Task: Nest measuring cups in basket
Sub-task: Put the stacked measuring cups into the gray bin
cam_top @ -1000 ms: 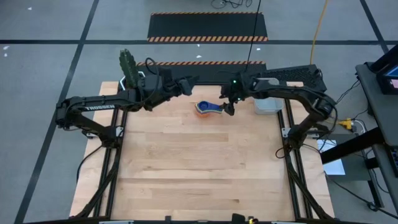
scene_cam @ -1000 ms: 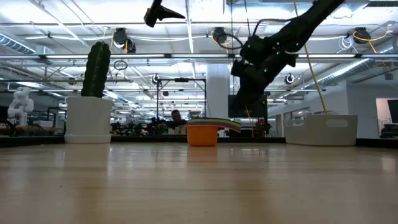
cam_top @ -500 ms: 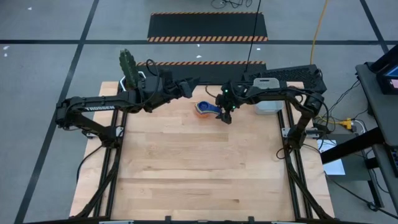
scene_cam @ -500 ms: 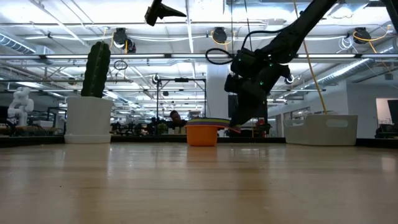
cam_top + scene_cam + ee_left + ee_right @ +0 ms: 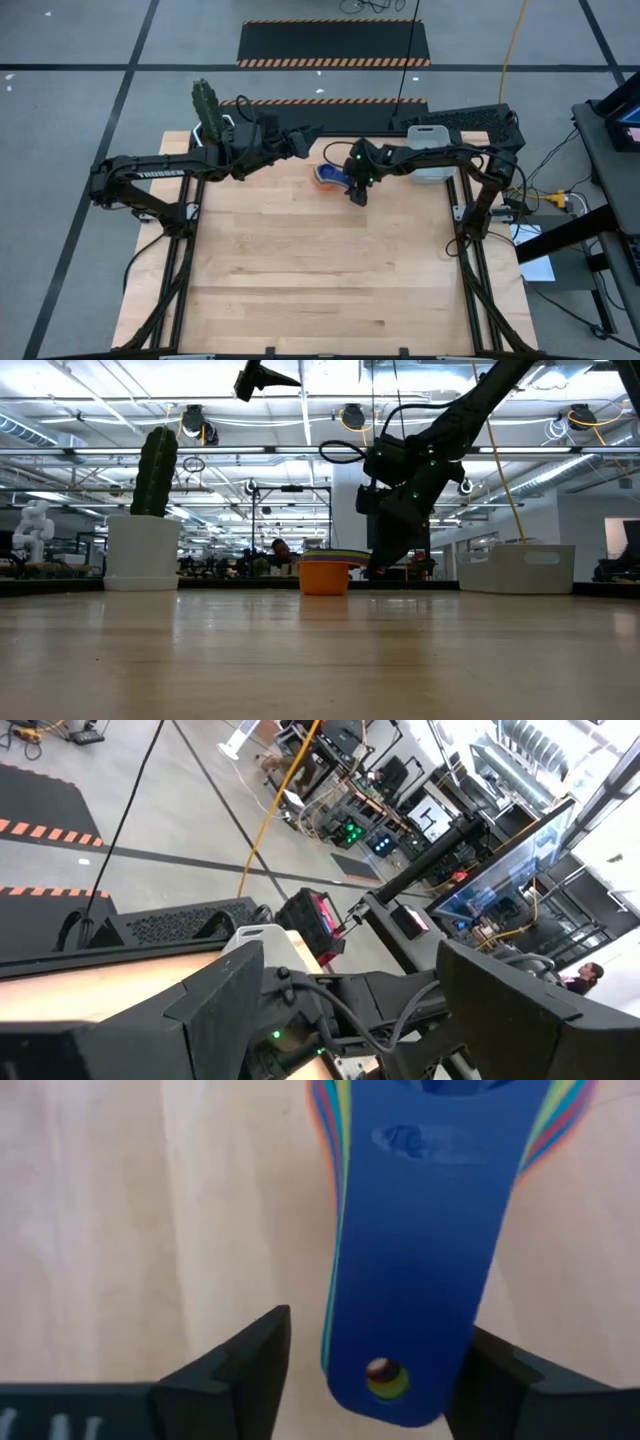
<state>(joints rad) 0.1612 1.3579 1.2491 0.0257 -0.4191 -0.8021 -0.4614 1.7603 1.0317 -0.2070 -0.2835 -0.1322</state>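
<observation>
Your right gripper (image 5: pixel 365 1370) is reaching around the flat handles of the stacked plastic measuring cups (image 5: pixel 330 174) sitting on the wooden table (image 5: pixel 320 270), jaws apart, one on each side and not squeezing. Keep the handles in the middle before you pinch. The left gripper (image 5: pixel 300 136) is waiting above, jaws apart, and the pale grey plastic basket (image 5: pixel 430 165) is sitting well apart by the right edge.

wooden table (image 5: pixel 310 270), stacked measuring cups (image 5: pixel 333 175), basket (image 5: pixel 430 165), cactus pot (image 5: pixel 212 127)

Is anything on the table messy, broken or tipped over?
Nothing stands out. The measuring cups sit nested in one neat stack on the table, handles lined up, with the right gripper around them. The basket and cactus pot stand upright.
</observation>
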